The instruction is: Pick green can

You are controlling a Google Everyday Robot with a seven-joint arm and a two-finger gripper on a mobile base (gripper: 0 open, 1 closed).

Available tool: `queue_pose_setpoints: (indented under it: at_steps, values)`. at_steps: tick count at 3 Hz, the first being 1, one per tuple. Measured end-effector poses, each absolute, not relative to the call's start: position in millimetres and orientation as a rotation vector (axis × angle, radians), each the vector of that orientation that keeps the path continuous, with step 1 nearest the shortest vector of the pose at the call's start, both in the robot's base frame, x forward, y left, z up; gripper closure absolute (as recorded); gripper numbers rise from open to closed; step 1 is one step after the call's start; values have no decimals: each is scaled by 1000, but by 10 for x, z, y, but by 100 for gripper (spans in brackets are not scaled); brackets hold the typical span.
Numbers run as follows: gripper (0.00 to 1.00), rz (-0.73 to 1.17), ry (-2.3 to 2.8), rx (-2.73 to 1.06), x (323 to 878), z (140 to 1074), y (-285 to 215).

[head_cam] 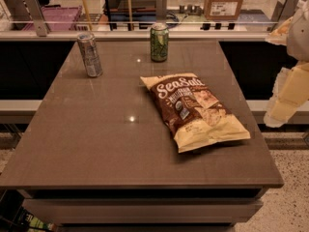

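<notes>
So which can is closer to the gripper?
The green can, the short one at the far edge of the table. The gripper is off the table's right side, and the taller silver can stands further left, near the far-left corner.

on my feed rn: brown table (96,144) | slim silver-grey can (90,55) standing upright near its far-left corner | Sea Salt chip bag (193,112) lying flat right of centre, well apart from that can | cardboard box (223,1) and purple crate (60,17) past the far rail | gripper (284,99) off the table's right side
</notes>
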State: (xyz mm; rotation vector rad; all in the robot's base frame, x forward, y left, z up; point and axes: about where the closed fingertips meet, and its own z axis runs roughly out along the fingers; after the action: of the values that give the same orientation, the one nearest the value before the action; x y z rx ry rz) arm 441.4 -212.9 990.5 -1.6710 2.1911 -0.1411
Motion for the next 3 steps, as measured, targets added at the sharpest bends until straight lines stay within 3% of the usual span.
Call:
queue_pose_setpoints:
  at_steps: [3]
  values:
    - [0,-69,2144,-1251,4868,9914,-2147]
